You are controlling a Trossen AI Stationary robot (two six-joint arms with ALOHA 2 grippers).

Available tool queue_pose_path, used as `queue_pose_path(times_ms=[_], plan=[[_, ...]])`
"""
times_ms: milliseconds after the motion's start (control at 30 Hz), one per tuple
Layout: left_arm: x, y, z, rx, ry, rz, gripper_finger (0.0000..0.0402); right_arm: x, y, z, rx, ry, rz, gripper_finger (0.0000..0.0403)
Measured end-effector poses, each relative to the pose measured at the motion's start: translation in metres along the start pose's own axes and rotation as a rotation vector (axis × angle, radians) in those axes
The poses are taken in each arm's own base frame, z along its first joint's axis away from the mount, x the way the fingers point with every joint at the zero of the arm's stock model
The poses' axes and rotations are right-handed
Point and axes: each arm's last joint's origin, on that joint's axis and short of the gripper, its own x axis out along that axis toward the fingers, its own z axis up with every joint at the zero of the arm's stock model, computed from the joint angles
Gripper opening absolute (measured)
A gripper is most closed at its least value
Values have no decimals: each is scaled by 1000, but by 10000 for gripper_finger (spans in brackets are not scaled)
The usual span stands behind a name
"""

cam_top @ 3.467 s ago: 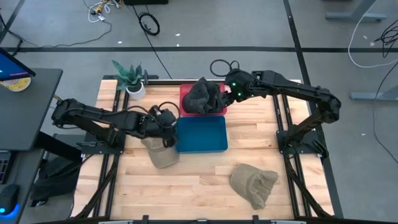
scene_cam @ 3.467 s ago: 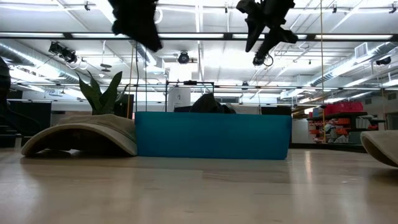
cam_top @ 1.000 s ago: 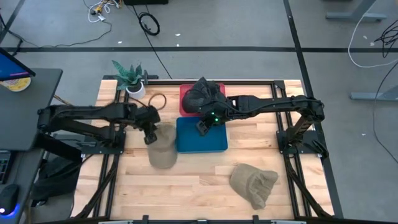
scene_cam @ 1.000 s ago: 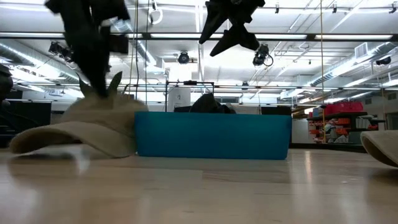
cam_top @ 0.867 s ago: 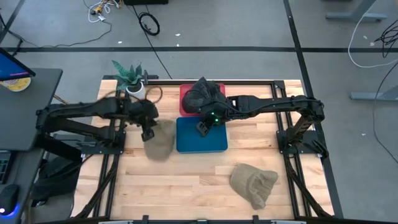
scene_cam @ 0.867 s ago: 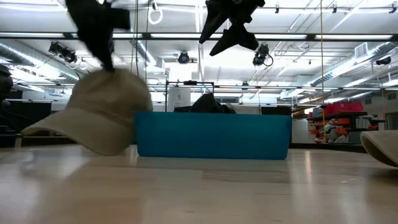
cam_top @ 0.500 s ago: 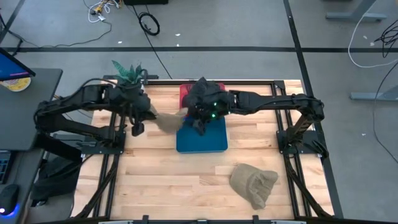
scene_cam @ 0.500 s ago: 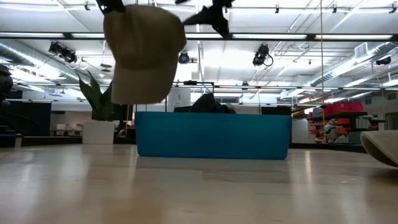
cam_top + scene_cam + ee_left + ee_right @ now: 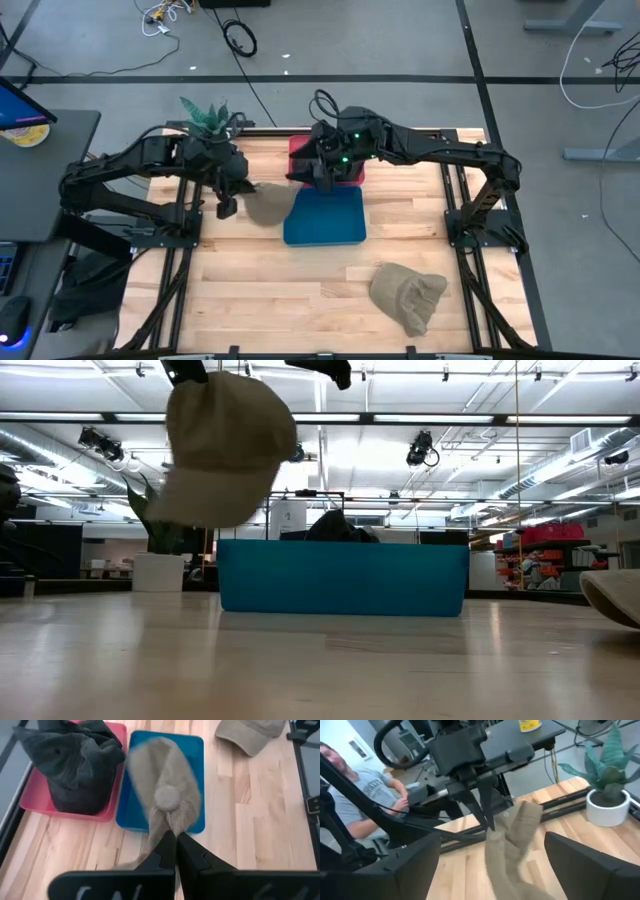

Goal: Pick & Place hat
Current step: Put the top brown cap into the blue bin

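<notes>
The left gripper (image 9: 174, 839), jaws clamped on the tan cap (image 9: 268, 205), holds it aloft; placing in the blue tray (image 9: 325, 222) remains. The right gripper (image 9: 322, 176) waits, jaws spread.

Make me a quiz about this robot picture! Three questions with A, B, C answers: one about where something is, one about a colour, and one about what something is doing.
1. Where is the dark grey hat?
A. In the red tray
B. On the floor
C. On the plant

2. What colour is the tray beside the red tray?
A. Yellow
B. Blue
C. White

3. What is the left gripper doing?
A. Hanging open over nothing
B. Pressing on the plant pot
C. Holding the tan hat up in the air

Answers:
1. A: the left wrist view shows it piled in the red tray.
2. B: the high view shows a blue tray against the red one.
3. C: its fingers pinch the tan hat, which hangs clear of the table in the low view.
</notes>
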Motion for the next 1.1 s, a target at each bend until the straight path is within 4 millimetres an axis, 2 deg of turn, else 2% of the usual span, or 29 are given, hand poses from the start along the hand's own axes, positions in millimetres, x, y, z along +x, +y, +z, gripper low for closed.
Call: queue_pose_path(times_ms=[333,433,633,833,967,1100], plan=[[27,-2,15,63,5,-67,1,26,-13,-19,125,119,72,361],[29,-4,16,77,-2,-78,1,33,-14,-22,132,130,108,361],[30,-7,24,93,-65,-92,1,49,-25,-40,266,247,149,361],[31,-7,24,106,-74,-91,1,58,-26,-47,327,290,209,355],[30,-7,25,111,-81,-91,1,64,-27,-49,343,283,222,320],[30,-7,26,112,-89,-91,1,66,-27,-50,333,284,237,251]])
